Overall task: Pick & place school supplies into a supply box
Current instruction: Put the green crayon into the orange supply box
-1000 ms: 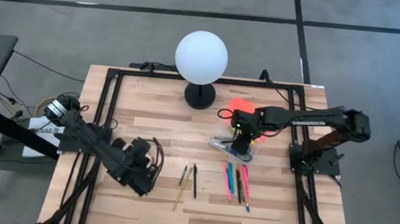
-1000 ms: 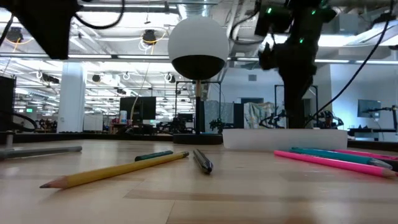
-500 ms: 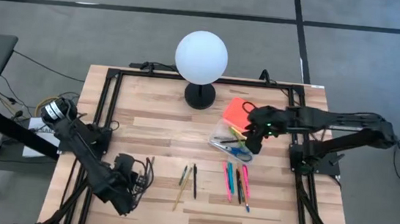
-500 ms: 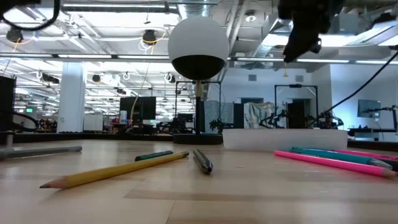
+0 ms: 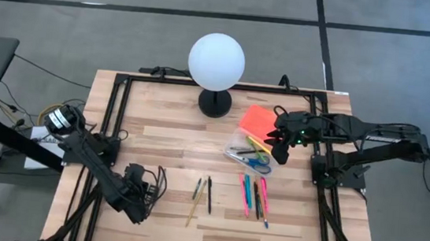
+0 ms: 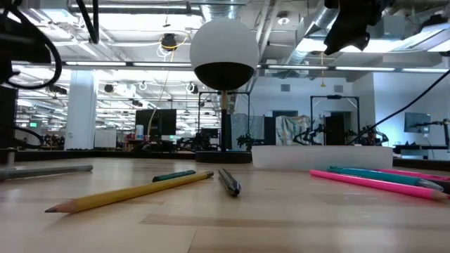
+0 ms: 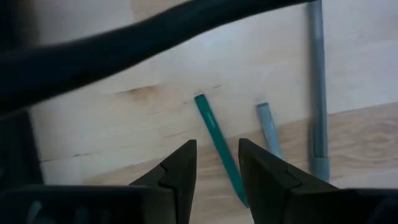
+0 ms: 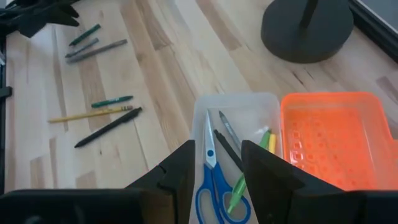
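**Sorting School Supplies: Two Arms Over a Wooden Desk**

Looking straight down, the high view shows the right gripper (image 5: 280, 145) poised at the right edge of the clear supply box (image 5: 248, 154), with an orange tray beside it toward the lamp. Blue-handled scissors (image 5: 256, 163) lie inside the box. The left gripper (image 5: 138, 198) sits low near the desk's (image 5: 174, 136) front-left corner. Between the arms, two pens and a pencil (image 5: 202, 195) lie loose near the middle, and a cluster of pink, teal and dark markers (image 5: 254, 195) lies just in front of the box. A white globe lamp (image 5: 217, 61) stands at the back.

From desk height, the low view shows a yellow pencil (image 6: 130, 192), a green pen (image 6: 173, 176) and a dark pen (image 6: 229, 182) in the foreground, pink and teal markers (image 6: 373, 181) to the right, and the box's clear wall (image 6: 320, 156) behind them. The right gripper (image 6: 349, 31) hangs high above the box.

In the left wrist view, the left gripper (image 7: 217, 163) holds its fingers slightly apart, pinching nothing, above a teal pen (image 7: 219, 147), with two grey pens (image 7: 318, 93) just beside it.

In the right wrist view, the right gripper (image 8: 217, 165) is likewise spread and empty, directly over the box, where the scissors (image 8: 212, 177), a dark pen and yellow-green markers (image 8: 249, 175) rest.
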You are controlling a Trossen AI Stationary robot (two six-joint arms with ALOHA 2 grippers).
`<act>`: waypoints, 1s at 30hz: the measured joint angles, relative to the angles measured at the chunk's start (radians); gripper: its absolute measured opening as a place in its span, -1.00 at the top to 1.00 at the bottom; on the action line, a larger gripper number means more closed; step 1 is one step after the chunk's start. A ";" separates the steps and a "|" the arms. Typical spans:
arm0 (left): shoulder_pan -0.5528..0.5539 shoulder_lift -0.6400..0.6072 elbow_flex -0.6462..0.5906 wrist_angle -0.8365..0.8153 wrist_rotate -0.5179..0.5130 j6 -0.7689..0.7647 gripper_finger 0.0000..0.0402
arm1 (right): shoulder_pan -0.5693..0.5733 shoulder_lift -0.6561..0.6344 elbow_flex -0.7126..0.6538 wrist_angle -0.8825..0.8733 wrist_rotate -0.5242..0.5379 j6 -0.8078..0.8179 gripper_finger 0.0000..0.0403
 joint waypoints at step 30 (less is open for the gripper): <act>0.008 -0.005 -0.199 0.305 -0.009 0.017 0.39 | -0.022 0.002 0.000 0.000 -0.012 -0.003 0.39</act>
